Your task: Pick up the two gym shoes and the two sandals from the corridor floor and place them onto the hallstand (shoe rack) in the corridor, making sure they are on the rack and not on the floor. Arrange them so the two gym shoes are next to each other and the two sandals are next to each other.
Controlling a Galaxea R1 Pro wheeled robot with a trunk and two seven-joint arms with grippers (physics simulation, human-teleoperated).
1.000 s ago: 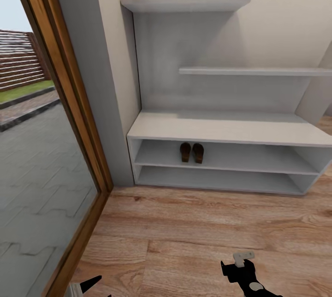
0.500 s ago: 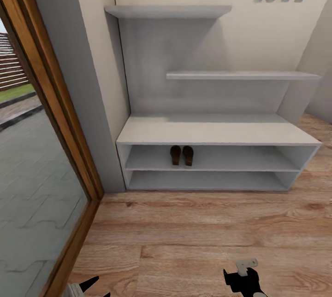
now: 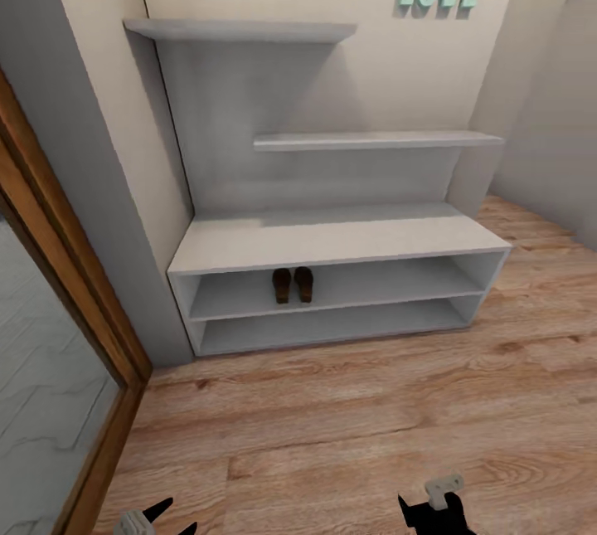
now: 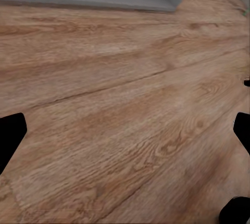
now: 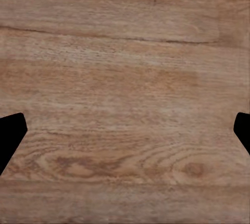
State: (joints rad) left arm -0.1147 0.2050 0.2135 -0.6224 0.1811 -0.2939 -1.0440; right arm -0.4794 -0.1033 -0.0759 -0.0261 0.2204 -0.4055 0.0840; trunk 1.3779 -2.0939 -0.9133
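Both hands are seen low over the corridor floor (image 3: 348,435): the left hand (image 3: 162,516) at 7 o'clock and the right hand (image 3: 431,506) at 5 o'clock, each spread wide and empty, touching nothing. Beyond, at 12 o'clock, the hallstand (image 3: 332,240) is shown with the two sandals (image 3: 293,284) side by side on its upper tier. The view has swung rightward, presumably in search of the gym shoes.

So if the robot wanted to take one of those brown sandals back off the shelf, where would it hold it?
Probably by the heel end. The two sandals lie flat, side by side on the upper open tier of the hallstand, lengthwise into the shelf. With the bench top close above, the fingers would likely have to come in level from the open front, pinching across the near end of one sole. Finer detail is too small to tell.
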